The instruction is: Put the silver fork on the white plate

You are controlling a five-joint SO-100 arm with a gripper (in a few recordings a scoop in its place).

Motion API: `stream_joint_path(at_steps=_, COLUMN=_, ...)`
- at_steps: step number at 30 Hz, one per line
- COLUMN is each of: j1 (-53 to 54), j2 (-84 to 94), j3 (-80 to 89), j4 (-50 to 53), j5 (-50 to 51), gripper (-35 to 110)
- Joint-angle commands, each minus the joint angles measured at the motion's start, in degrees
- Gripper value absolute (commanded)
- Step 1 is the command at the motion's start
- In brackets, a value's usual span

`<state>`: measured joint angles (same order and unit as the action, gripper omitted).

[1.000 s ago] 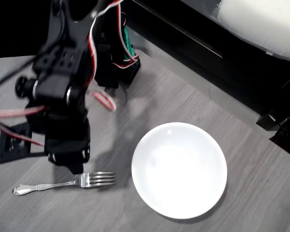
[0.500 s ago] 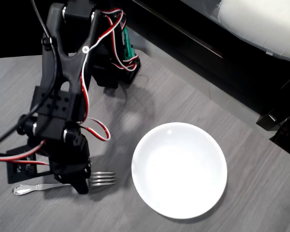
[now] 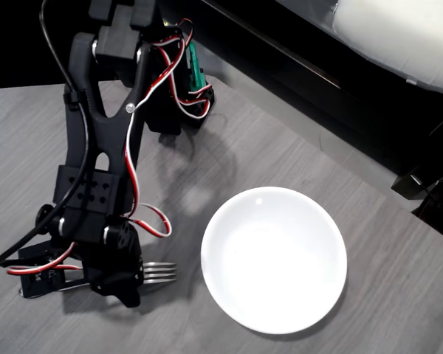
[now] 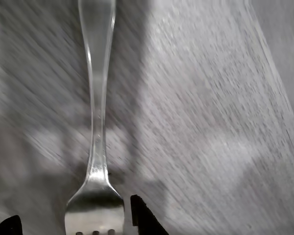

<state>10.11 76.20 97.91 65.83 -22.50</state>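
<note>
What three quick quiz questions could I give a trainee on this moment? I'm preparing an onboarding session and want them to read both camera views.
1. True or false: the fork is lying on the plate.
2. In the overhead view, which part of the fork sticks out from under the gripper: (a) the tines, (b) the handle end, (c) nothing?
3. In the wrist view, what lies between the two dark fingertips at the bottom edge?

Key:
1. False. The fork lies on the grey table, left of the plate and apart from it.
2. (a) the tines, pointing toward the plate.
3. The fork's head, with the handle running up the picture.
</note>
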Motion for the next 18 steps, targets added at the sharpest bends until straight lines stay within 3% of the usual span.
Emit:
stream_joint_path(at_steps=1, j1=-1.3, j2=0.3, j3=-2.3, j4=-0.3, j5=-0.3, gripper=24)
stream_joint_path(at_steps=10, j1=-2.7, j2=-1.1, j3=-3.2, j4=-0.1, j5=-0.1, gripper=5)
stream_joint_path(at_steps=18, j1=-2.7, j2=-1.7, j3=-4.0, j4=0.3, j5=0.0, gripper=3)
